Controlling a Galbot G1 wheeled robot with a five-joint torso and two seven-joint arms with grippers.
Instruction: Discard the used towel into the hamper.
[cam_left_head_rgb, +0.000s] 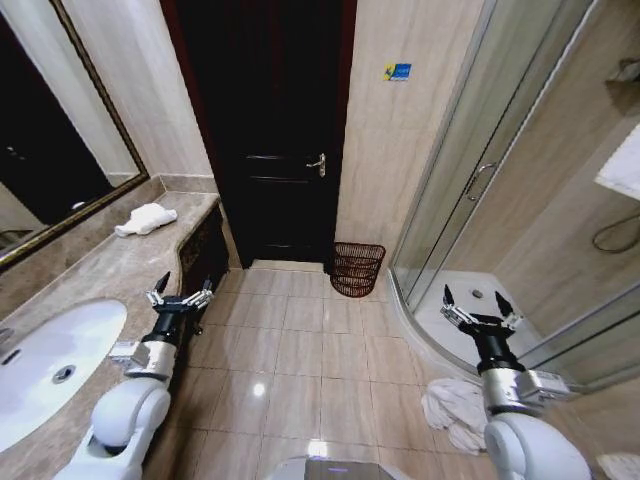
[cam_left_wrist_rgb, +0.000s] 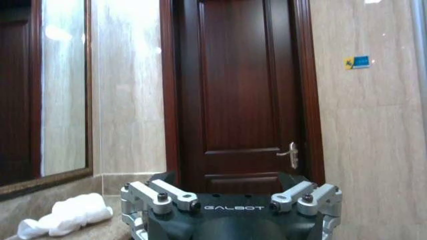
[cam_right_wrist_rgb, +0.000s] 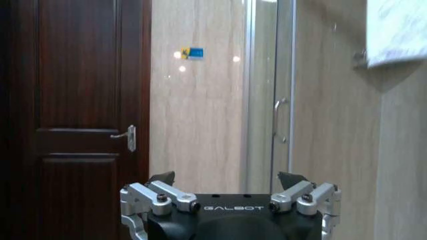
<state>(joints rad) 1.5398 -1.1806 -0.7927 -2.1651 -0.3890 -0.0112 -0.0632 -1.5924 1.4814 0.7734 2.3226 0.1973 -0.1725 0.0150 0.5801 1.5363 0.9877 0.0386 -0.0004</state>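
Note:
A crumpled white towel (cam_left_head_rgb: 146, 219) lies at the far end of the marble counter (cam_left_head_rgb: 95, 272), also seen in the left wrist view (cam_left_wrist_rgb: 67, 216). A second white towel (cam_left_head_rgb: 450, 405) lies bunched on the floor by my right arm. The hamper (cam_left_head_rgb: 357, 268), a dark openwork wicker basket, stands upright on the floor by the wall, right of the door. My left gripper (cam_left_head_rgb: 180, 288) is raised beside the counter's edge, open and empty (cam_left_wrist_rgb: 229, 179). Near the shower's threshold my right gripper (cam_left_head_rgb: 482, 305) is held up, open and empty (cam_right_wrist_rgb: 227, 179).
A dark wooden door (cam_left_head_rgb: 265, 130) is shut straight ahead. A white sink (cam_left_head_rgb: 50, 365) sits in the counter at near left, under a framed mirror (cam_left_head_rgb: 50, 150). The glass shower enclosure (cam_left_head_rgb: 500, 200) takes up the right. Tiled floor (cam_left_head_rgb: 300, 350) lies open between counter and shower.

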